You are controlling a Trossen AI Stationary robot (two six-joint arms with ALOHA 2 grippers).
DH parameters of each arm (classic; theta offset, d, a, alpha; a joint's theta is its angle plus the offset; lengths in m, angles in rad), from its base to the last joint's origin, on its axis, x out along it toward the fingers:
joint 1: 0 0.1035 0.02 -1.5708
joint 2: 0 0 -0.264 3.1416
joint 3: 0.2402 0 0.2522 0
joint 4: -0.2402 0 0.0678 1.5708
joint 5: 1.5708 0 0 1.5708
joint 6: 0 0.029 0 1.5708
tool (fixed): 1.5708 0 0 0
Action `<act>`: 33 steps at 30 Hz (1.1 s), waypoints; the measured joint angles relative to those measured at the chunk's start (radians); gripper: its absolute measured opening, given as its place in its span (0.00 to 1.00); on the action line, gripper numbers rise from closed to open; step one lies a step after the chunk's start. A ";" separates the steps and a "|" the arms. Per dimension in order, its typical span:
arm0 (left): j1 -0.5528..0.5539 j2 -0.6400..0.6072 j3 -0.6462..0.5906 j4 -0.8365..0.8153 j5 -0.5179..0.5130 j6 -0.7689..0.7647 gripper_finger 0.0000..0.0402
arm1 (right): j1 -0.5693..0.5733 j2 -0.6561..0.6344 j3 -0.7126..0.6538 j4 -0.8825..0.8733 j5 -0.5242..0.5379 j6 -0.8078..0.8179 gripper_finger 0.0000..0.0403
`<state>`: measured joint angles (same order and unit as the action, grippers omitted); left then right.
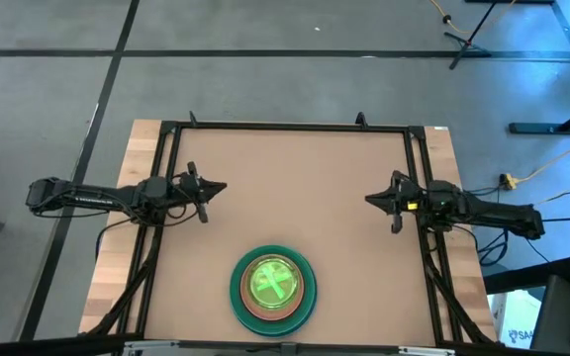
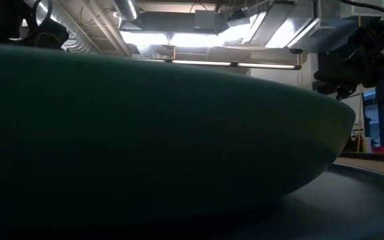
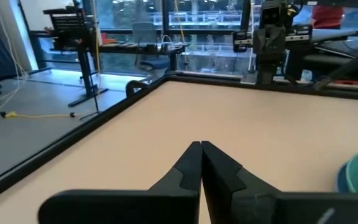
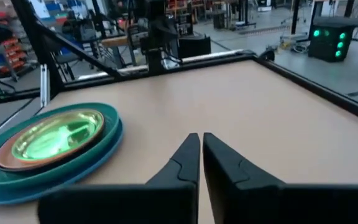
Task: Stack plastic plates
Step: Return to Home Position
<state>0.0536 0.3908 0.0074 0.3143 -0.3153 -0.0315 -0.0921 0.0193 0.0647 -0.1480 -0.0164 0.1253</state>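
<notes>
The plates stand in one stack (image 1: pixel 273 288) near the table's near edge, middle. The blue plate (image 4: pixel 98 158) rests on the table, the dark green plate (image 1: pixel 305 269) on it, the black plate on that, the salmon plate (image 4: pixel 11 160) next, and neon-green translucent plates (image 1: pixel 271 282) on top. The pink plate does not show. The stack's green rim (image 2: pixel 179 147) fills the low view. My left gripper (image 1: pixel 224 186) is shut and empty above the table's left side. My right gripper (image 1: pixel 368 199) is shut and empty above the right side. Both are far from the stack.
A black frame rail (image 1: pixel 285 126) runs around the brown table top (image 1: pixel 295 188). Bare table lies between the two grippers and beyond the stack. The edge of the stack also shows in the left wrist view (image 3: pixel 356 174).
</notes>
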 joint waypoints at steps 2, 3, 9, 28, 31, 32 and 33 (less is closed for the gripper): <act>0.000 0.001 0.000 0.000 -0.007 0.000 0.01 | 0.000 -0.001 0.000 0.000 0.007 0.002 0.04; 0.000 0.001 0.000 0.000 -0.008 0.000 0.01 | 0.000 -0.003 0.000 0.000 0.007 0.002 0.04; 0.000 0.002 0.000 -0.002 -0.009 0.022 0.01 | 0.000 -0.002 0.000 -0.001 0.006 0.018 0.04; 0.000 0.002 0.000 -0.004 -0.009 0.010 0.01 | 0.000 -0.002 0.000 -0.002 0.006 0.182 0.04; 0.000 0.002 0.000 -0.004 -0.009 0.009 0.01 | 0.000 -0.002 0.000 -0.002 0.006 0.182 0.04; 0.000 0.002 0.000 -0.004 -0.009 0.009 0.01 | 0.000 -0.002 0.000 -0.002 0.006 0.182 0.04; 0.000 0.002 0.000 -0.004 -0.009 0.009 0.01 | 0.000 -0.002 0.000 -0.002 0.006 0.182 0.04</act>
<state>0.0540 0.3923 0.0076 0.3107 -0.3244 -0.0223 -0.0921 0.0170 0.0647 -0.1505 -0.0101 0.3073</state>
